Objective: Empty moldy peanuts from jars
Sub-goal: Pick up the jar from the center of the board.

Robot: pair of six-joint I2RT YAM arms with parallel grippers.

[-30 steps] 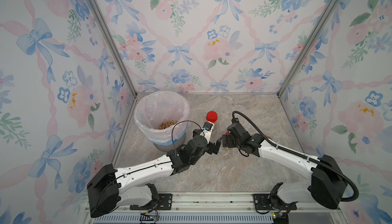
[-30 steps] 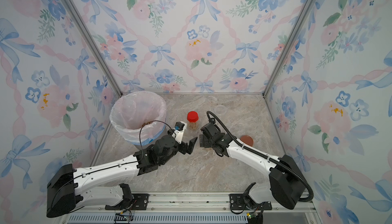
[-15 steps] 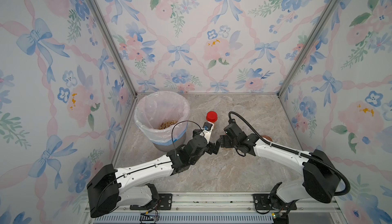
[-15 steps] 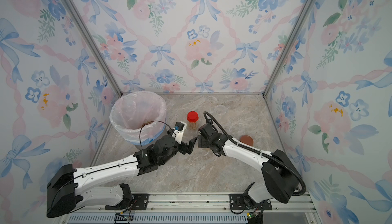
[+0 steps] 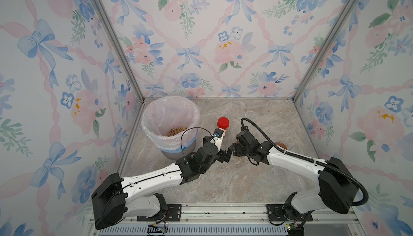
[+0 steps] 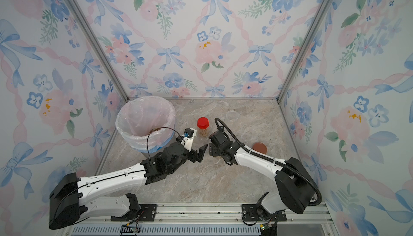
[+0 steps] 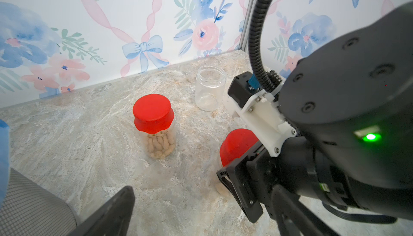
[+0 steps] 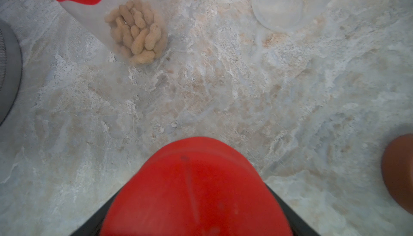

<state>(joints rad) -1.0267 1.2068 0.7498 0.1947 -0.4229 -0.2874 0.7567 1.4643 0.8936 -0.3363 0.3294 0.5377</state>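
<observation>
Two slim clear jars with red lids hold moldy peanuts (image 8: 137,35). One jar (image 5: 223,123) (image 7: 153,113) stands free beside the bin. My right gripper (image 5: 233,151) (image 8: 194,201) sits over the other jar (image 7: 237,145), hiding it in both top views. The fingers (image 8: 93,214) flank its red lid; whether they press on it does not show. My left gripper (image 6: 200,153) (image 7: 201,190) is open and empty, just beside the right one. A wider clear jar (image 7: 210,87) (image 6: 232,114) stands empty and lidless near the back.
The grey bin (image 5: 169,116) with its pinkish liner stands at the back left with a heap of peanuts (image 5: 177,131) inside. A brown lid (image 6: 259,147) lies on the marble floor behind the right arm. Patterned walls close three sides.
My right gripper has shifted a little to the left, towards the left gripper. The left arm and the free jar have not moved.
</observation>
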